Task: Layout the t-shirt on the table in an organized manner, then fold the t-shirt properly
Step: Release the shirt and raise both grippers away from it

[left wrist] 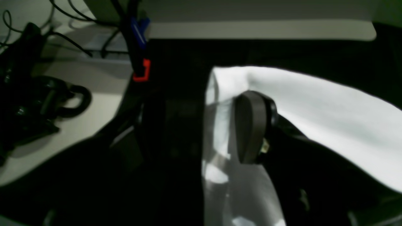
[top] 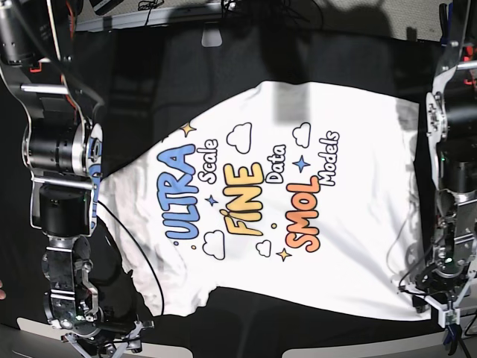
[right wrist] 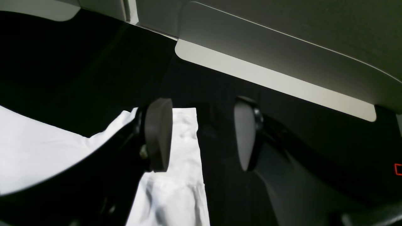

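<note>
The t-shirt (top: 253,201) lies spread, print side up, on the black table (top: 335,60). My left gripper (top: 440,302) is at the shirt's near right corner in the base view. In the left wrist view its jaws stand apart, and plain white t-shirt (left wrist: 329,103) cloth lies below the open fingers of the left gripper (left wrist: 207,131), behind one pad. My right gripper (top: 112,341) is by the shirt's near left corner. In the right wrist view the right gripper (right wrist: 202,138) is open, hovering over a narrow strip of t-shirt (right wrist: 185,163) edge with nothing pinched.
A red clamp (left wrist: 142,71) and a blue clamp (left wrist: 139,28) sit at the table corner, with cables and black gear (left wrist: 47,103) on the pale surface beyond. A pale ledge (right wrist: 273,78) borders the table (right wrist: 62,62); another red clamp (right wrist: 398,169) is at the right.
</note>
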Robot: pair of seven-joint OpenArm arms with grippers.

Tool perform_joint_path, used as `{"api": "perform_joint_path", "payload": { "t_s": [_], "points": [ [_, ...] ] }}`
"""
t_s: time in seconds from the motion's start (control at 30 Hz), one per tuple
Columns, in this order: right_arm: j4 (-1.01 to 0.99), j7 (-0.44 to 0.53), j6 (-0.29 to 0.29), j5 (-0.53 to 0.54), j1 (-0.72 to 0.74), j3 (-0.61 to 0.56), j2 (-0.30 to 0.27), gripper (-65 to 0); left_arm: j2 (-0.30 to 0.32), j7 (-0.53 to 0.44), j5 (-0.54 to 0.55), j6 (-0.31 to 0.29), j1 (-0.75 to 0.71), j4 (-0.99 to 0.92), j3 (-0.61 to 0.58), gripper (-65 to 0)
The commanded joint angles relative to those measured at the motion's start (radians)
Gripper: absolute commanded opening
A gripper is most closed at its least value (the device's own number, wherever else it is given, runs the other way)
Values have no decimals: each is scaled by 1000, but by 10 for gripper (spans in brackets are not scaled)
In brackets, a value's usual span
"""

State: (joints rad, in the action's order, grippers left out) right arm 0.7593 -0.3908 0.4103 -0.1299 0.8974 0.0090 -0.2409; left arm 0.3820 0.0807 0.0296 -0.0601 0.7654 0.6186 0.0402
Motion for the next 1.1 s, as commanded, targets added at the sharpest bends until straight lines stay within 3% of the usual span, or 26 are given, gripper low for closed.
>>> {"api": "perform_joint_path", "payload": {
  "t_s": [0.0, 0.13, 0.3, 0.43, 0.57, 0.7, 0.83, 1.07],
  "points": [
    [19, 28, -7, 9, 47, 5, -9, -340, 21, -43, 5, 11, 41, 16, 4, -323],
    [19, 28, -7, 10, 47, 5, -5, -340, 32, -53, 17, -18, 41, 16, 4, -323],
    [19, 24, -7, 10, 47, 5, -6, -340, 32, -56, 114, -18, 41, 16, 4, -324],
    [19, 24, -7, 10, 47, 5, -5, -340, 31, -55, 120, -18, 41, 16, 4, -323],
    [19, 5, -7, 11, 47, 5, -5, -340, 32, 25, 145, -27, 41, 16, 4, -323],
    [19, -8, -7, 33, 47, 5, -5, -340, 31, 77, 148, -192, 43, 16, 4, -323],
    [19, -52, -7, 82, 47, 5, -5, -340, 34, 132, 135, -309, 58, 16, 4, -324],
    [19, -72, -7, 208, 47, 5, -6, -340, 39, 236, 103, -307, 98, 16, 4, -324]
  ]
}}
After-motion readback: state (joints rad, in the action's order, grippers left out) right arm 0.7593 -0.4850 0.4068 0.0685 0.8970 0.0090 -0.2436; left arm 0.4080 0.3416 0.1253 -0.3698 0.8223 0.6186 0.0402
